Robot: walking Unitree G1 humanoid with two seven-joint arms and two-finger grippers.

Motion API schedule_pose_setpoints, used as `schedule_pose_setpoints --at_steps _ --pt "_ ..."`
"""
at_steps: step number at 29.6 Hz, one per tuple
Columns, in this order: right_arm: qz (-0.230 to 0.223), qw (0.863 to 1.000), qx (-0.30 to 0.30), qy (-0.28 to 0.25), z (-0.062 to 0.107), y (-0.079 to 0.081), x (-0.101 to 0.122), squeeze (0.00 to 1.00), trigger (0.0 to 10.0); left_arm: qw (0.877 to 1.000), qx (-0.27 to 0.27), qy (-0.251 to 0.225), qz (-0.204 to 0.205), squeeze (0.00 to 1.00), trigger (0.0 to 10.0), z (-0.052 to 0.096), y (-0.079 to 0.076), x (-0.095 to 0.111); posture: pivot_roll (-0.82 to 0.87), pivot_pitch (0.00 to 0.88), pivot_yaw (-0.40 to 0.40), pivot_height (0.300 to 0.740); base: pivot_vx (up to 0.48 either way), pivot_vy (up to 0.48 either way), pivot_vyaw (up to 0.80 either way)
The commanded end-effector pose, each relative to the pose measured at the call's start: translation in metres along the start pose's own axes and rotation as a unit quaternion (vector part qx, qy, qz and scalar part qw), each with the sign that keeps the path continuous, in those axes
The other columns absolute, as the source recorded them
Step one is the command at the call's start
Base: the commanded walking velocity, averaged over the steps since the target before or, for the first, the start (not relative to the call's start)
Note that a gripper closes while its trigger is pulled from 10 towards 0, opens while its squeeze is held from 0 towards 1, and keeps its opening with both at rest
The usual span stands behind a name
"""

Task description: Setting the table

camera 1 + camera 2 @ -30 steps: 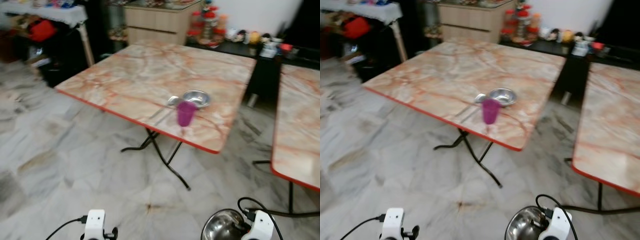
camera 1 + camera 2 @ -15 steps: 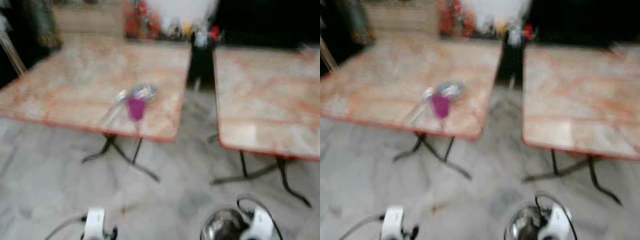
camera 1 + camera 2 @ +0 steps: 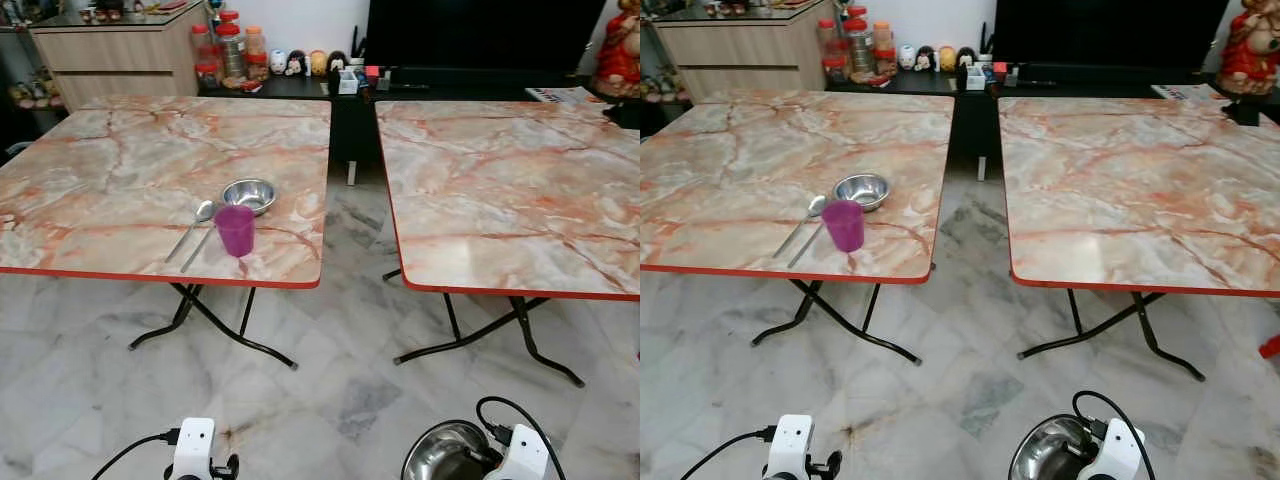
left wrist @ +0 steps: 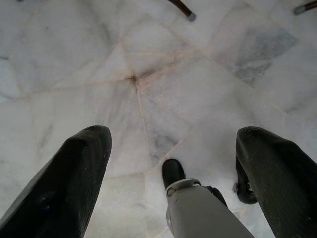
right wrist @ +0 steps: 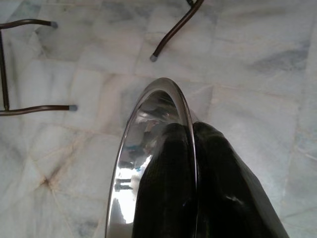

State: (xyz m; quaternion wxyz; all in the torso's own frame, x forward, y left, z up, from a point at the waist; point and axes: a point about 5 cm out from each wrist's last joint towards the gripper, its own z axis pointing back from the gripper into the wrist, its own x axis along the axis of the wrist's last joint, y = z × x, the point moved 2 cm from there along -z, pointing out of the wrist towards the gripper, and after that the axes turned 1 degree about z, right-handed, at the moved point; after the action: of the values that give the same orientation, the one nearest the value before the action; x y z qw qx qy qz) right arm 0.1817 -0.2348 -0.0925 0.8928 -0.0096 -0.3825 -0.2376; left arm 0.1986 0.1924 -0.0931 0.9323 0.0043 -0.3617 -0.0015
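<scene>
My right gripper [image 5: 190,129] is shut on the rim of a steel bowl [image 5: 143,148], held low over the marble floor; the same bowl [image 3: 445,458] shows at the bottom of the eye views. My left gripper [image 4: 173,136] hangs open over the floor with nothing between its fingers [image 4: 64,183]. On the left marble table [image 3: 120,160], near its front right corner, stand a second steel bowl [image 3: 249,193] and a purple cup [image 3: 235,229], with a spoon [image 3: 196,222] and another thin utensil lying beside the cup. The right marble table [image 3: 500,190] is bare.
A floor gap [image 3: 352,215] runs between the two red-edged folding tables, whose black legs [image 3: 230,330] splay outward. Behind them are a wooden cabinet [image 3: 110,50], jars and figurines [image 3: 235,50] on a low dark shelf, and a dark screen [image 3: 470,35].
The whole view has swung so both tables now face me squarely and the blur is gone. The bowl stays in my right gripper; things on the left table have not moved.
</scene>
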Motion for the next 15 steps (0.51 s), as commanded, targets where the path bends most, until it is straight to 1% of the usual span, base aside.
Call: schedule_pose_setpoints --at_steps 1,4,5,7,10,11,12,15 --pt "-0.004 1.000 0.000 -0.014 -0.0010 0.0000 0.0060 0.00 10.0 1.000 0.000 0.005 -0.004 0.00 10.0 -0.0001 -0.0004 -0.0010 -0.07 0.000 -0.011 0.740 0.000 -0.304 0.00" --pt "0.001 1.000 0.000 -0.011 -0.0007 0.0001 0.0046 0.00 10.0 1.000 0.000 0.006 -0.006 0.00 10.0 -0.0001 0.0001 -0.0009 -0.07 0.000 -0.009 0.740 0.000 -0.305 0.00" --pt "0.010 1.000 0.002 -0.011 -0.0006 0.0007 0.0042 0.00 10.0 1.000 0.000 0.006 -0.006 0.00 10.0 0.0001 0.0005 -0.0013 -0.07 0.000 -0.007 0.740 0.000 -0.307 0.00" --pt "0.011 1.000 0.002 -0.014 -0.0003 0.0008 0.0043 0.00 10.0 1.000 0.000 0.007 -0.007 0.00 10.0 0.0003 0.0009 -0.0020 -0.07 0.000 -0.007 0.740 0.000 -0.304 0.43" --pt "0.010 1.000 0.002 -0.016 -0.0001 0.0007 0.0041 0.00 10.0 1.000 0.000 0.008 -0.007 0.00 10.0 0.0005 0.0011 -0.0025 -0.07 0.000 -0.004 0.740 0.000 -0.305 0.78" --pt "0.008 1.000 0.000 -0.014 -0.0001 0.0005 0.0036 0.00 10.0 1.000 0.000 0.008 -0.007 0.00 10.0 0.0005 0.0011 -0.0027 -0.07 0.000 -0.004 0.740 0.000 -0.285 0.00" --pt "-0.006 1.000 -0.003 -0.013 0.0001 -0.0001 0.0028 0.00 10.0 1.000 0.000 0.008 -0.007 0.00 10.0 0.0005 0.0012 -0.0027 -0.07 0.000 -0.004 0.740 0.000 -0.285 0.00" --pt "-0.002 1.000 -0.003 -0.014 0.0001 -0.0007 0.0037 0.00 10.0 1.000 -0.001 0.008 -0.007 0.00 10.0 0.0005 0.0007 -0.0028 -0.07 0.000 -0.008 0.740 0.000 -0.287 0.00"
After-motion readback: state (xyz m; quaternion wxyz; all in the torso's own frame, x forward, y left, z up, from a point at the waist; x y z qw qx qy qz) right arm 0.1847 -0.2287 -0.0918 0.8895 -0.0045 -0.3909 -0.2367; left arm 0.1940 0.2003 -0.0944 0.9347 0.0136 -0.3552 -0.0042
